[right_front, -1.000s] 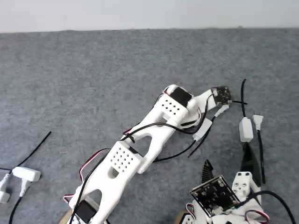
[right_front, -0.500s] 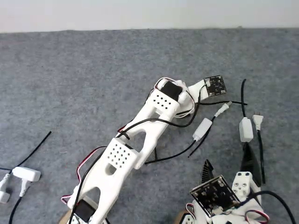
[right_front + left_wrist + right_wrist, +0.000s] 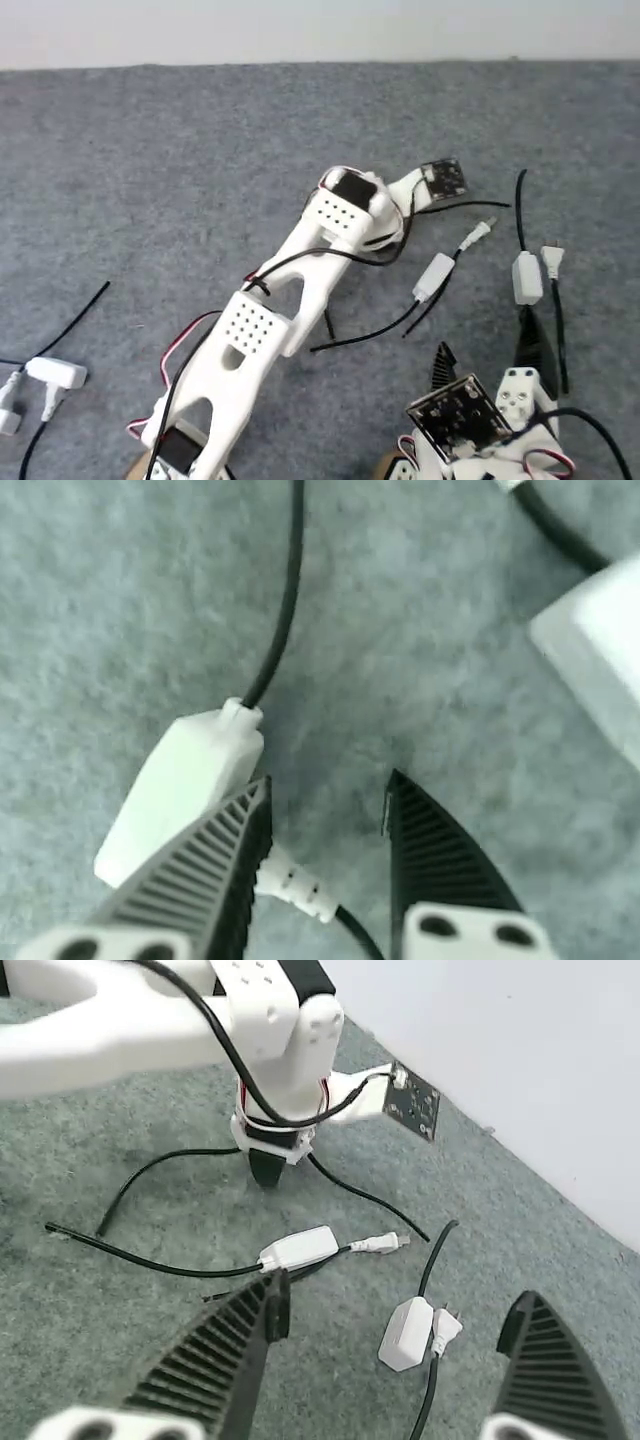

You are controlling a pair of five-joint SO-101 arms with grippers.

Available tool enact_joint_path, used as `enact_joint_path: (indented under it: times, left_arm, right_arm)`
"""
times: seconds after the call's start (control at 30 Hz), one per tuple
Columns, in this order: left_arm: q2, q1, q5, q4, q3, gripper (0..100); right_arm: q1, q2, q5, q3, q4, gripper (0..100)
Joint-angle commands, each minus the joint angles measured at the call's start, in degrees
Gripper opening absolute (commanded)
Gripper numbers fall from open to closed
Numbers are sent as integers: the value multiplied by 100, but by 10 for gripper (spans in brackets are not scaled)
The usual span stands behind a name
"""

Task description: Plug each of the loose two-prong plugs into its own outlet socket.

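White socket near left tool

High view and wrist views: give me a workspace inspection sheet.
Surface: grey carpet.
Job's things: centre socket, right socket, left socket, all white; centre plug and right plug lie unplugged.
Clutter: nothing seen.
Grippers: left gripper open over the carpet, near the centre socket; right gripper open, holding nothing.
Cables: black cords lie loose on the carpet.
Surroundings: white wall behind.
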Motion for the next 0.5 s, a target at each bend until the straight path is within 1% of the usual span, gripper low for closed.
enact_joint_path:
  times: [0.0,0.13,0.33,0.47]
  left_arm:
    - [-35,-571,-97,396,-251,189]
    - [-79,-747,-114,659,-251,188]
    - [-70,-1407,-264,615,-259,188]
    - [-70,-1714,-571,818,-259,188]
  right_arm:
    - [4,13,-70,-53,154,336]
    - [4,13,-70,-53,154,336]
    - [4,13,-70,-53,154,336]
    - [4,13,-70,-53,154,336]
